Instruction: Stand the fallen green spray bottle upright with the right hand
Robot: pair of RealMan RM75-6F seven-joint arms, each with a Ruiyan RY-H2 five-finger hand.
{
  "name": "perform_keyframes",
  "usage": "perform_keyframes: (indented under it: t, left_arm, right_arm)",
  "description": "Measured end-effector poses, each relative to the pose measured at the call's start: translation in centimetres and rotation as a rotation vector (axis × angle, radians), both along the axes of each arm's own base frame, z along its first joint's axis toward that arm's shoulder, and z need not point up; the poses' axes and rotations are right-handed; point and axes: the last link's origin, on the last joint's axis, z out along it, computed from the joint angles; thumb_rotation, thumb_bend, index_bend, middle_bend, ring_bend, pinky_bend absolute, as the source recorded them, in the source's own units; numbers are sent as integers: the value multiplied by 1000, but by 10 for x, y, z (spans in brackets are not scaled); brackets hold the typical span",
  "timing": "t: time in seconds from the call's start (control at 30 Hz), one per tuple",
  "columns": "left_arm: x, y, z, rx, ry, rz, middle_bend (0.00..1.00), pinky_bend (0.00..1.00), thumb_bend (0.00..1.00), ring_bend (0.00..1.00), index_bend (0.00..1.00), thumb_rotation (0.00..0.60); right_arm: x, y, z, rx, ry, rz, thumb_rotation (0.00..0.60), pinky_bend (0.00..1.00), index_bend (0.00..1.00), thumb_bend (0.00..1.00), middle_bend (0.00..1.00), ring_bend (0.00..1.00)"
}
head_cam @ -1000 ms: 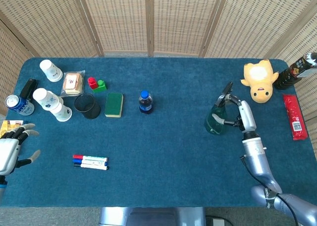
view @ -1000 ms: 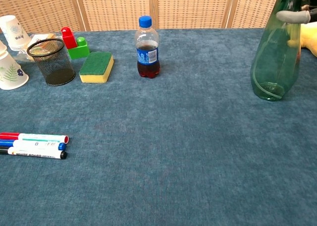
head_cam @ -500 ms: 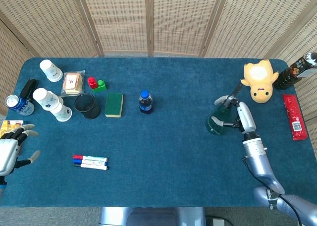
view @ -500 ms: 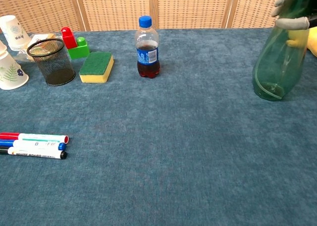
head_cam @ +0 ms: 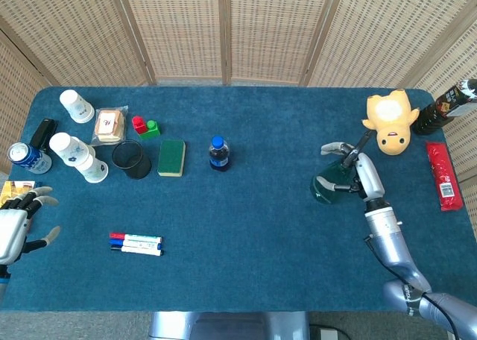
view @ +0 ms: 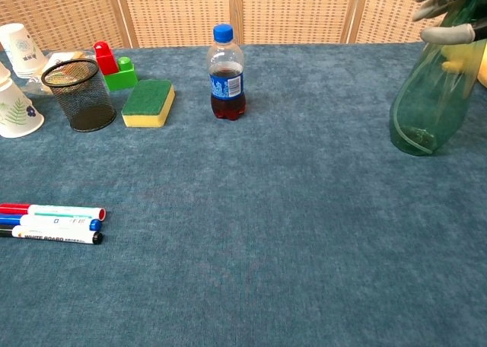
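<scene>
The translucent green spray bottle (head_cam: 325, 186) (view: 424, 107) stands on its base at the table's right side and leans a little to the right in the chest view. My right hand (head_cam: 358, 171) (view: 447, 14) is at the bottle's upper part with its fingers spread apart around the neck. The top of the bottle is cut off in the chest view. My left hand (head_cam: 15, 225) hovers open at the table's left edge, holding nothing.
A yellow plush duck (head_cam: 389, 119), a dark bottle (head_cam: 446, 106) and a red packet (head_cam: 444, 174) lie close behind and right of the hand. A blue-capped drink bottle (head_cam: 218, 153), sponge (head_cam: 171, 157), mesh cup (head_cam: 132, 159), paper cups and markers (head_cam: 136, 243) sit to the left.
The right hand's fingers have lifted away from the spray bottle and spread. The bottle has tipped slightly to the right on its base. The left hand has not moved.
</scene>
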Motion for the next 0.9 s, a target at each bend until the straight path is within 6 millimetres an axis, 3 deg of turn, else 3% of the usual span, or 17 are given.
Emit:
perform_keyframes:
  t: [0.23,0.67,0.9]
  left_arm:
    - [1,0,0,-2,0,-3,268,295,307,269,359,600]
    - [2,0,-1,-2,-2,-9,268,294,307,269,363,600]
    - [3,1,-1,-1,-2,-14,268,292,307,269,364,600]
  right_arm:
    - [0,0,0,18,-4,4,582,210,268,213,357,193]
    - [-1,0,1,51,-6,12,205,92,184,221,284,117]
    - [-5,-1,3,50,-7,2,183,68,165,226,275,96]
